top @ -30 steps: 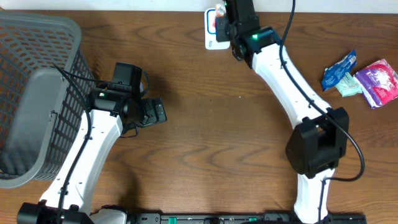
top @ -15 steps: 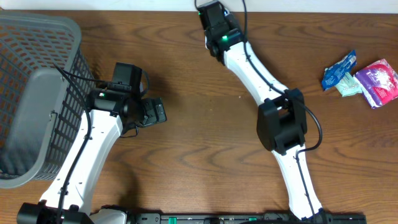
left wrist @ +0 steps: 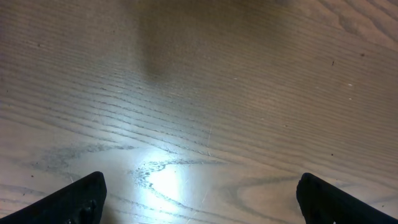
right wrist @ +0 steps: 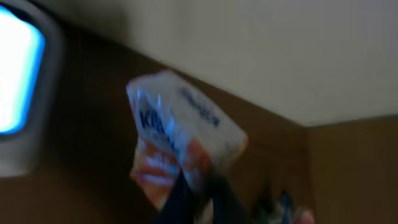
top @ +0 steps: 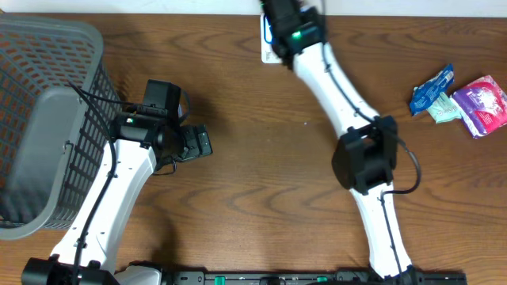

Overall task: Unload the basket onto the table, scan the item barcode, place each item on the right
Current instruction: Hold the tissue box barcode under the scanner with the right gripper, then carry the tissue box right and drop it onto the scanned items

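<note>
Grey mesh basket sits far left on the wood table. Left gripper is just right of it over bare wood, fingers spread wide, nothing between them. Right arm reaches to the back edge, top centre of the overhead view. Right gripper is clenched on the lower edge of the packet, which is white with blue lettering and an orange patch. It sticks up past the fingertips, tilted and motion-blurred. The scanner, a pale housing with a bright blue window, is to the packet's left in the wrist view. They look apart, but I can't tell how close. Overhead shows the scanner beside the wrist, with the packet hidden by the arm. Far right is a cluster of three spare items, touching: blue pack, pale green pack, purple-pink pack.
</note>
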